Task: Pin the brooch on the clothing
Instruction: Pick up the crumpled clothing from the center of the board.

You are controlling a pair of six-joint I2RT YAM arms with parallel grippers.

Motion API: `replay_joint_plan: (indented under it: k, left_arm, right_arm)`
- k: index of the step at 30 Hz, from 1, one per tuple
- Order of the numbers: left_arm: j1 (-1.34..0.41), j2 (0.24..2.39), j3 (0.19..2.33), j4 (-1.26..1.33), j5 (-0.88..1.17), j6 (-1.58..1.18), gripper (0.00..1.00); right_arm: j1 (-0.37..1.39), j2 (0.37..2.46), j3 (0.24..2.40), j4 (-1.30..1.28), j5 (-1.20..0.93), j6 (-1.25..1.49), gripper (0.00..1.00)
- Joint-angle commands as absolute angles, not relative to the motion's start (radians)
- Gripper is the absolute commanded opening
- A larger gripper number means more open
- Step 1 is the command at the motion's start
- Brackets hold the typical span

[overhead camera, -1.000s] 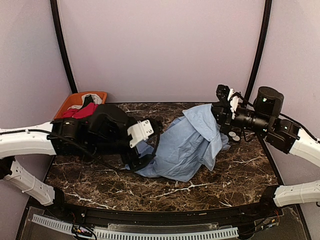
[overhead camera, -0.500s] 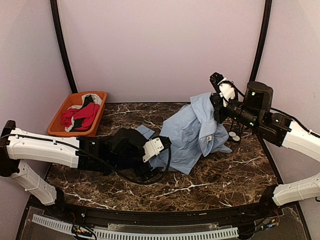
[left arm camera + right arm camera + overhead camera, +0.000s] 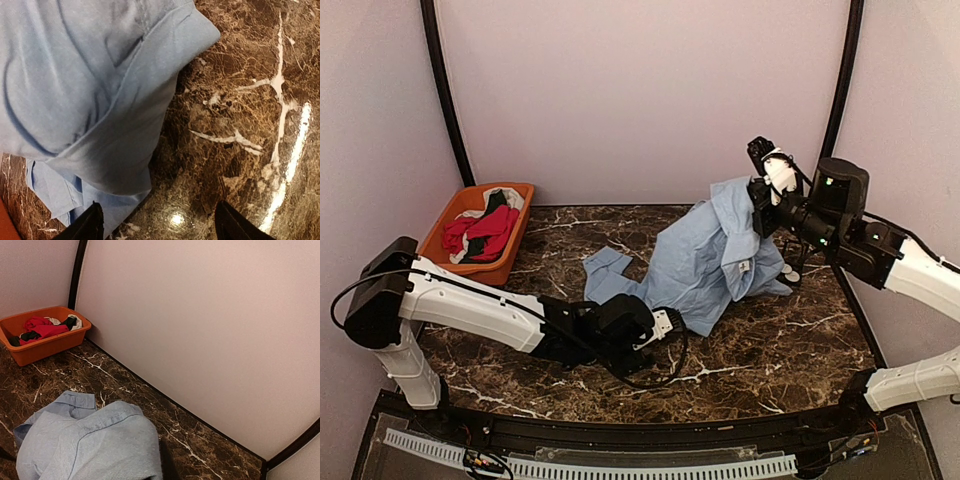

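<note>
**Q:** What occupies the marble table (image 3: 790, 350)?

**A:** The clothing (image 3: 705, 265), a light blue shirt. It is heaped right of centre, with its upper part drawn up off the surface. An orange basket (image 3: 45, 345) of other garments sits in the far left corner.

**Q:** And the tools?

**A:** The right gripper (image 3: 763, 195) is clenched on the raised fabric. The left gripper (image 3: 157, 220) has its jaws apart and grasps nothing, low over the near hem.

**Q:** Which step is this?

**A:** Apparently spreading the clothing; pinning is not yet begun. The left gripper should next close on the hem. The brooch cannot be identified, though a small white object (image 3: 788, 270) lies just beside the shirt.
</note>
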State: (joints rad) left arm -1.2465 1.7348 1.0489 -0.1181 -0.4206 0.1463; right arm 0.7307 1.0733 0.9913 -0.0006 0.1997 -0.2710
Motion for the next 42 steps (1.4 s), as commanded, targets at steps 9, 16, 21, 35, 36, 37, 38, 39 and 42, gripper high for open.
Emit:
replay_joint_plan:
  k: [9,16,21,35,36,37,38,39,42]
  left_arm:
    - [-1.223,1.719,0.970,0.268,-0.583,0.149,0.86]
    - [-1.180,1.731,0.919,0.449,-0.479,0.175,0.86]
    - [-1.165,1.803,0.970,0.503,-0.420,0.189,0.83]
    - [-1.141,1.607,1.074,0.259,-0.384,0.115,0.01]
    - [-1.141,1.526,1.093,0.192,-0.400,0.117,0.01]
    - [-1.141,1.482,1.104,0.163,-0.413,0.128,0.01]
    - [-1.142,1.401,1.131,0.101,-0.416,0.134,0.01]
    - [-1.142,1.330,1.146,0.071,-0.410,0.146,0.01]
    - [-1.162,1.205,1.228,-0.082,-0.364,0.164,0.01]
  right_arm:
    - [0.717,1.027,1.032,0.003,0.203,-0.260,0.00]
    - [0.710,1.016,1.039,0.004,0.184,-0.244,0.00]
    - [0.710,1.015,1.048,0.003,0.176,-0.230,0.00]
    - [0.707,0.981,1.071,-0.037,0.191,-0.307,0.00]
    - [0.707,0.972,1.075,-0.040,0.170,-0.322,0.00]
    - [0.707,0.959,1.076,-0.040,0.142,-0.337,0.00]
    - [0.707,0.943,1.077,-0.041,0.095,-0.347,0.00]
    - [0.707,0.921,1.076,-0.039,0.019,-0.355,0.00]
    - [0.707,0.851,1.074,-0.035,-0.194,-0.356,0.00]
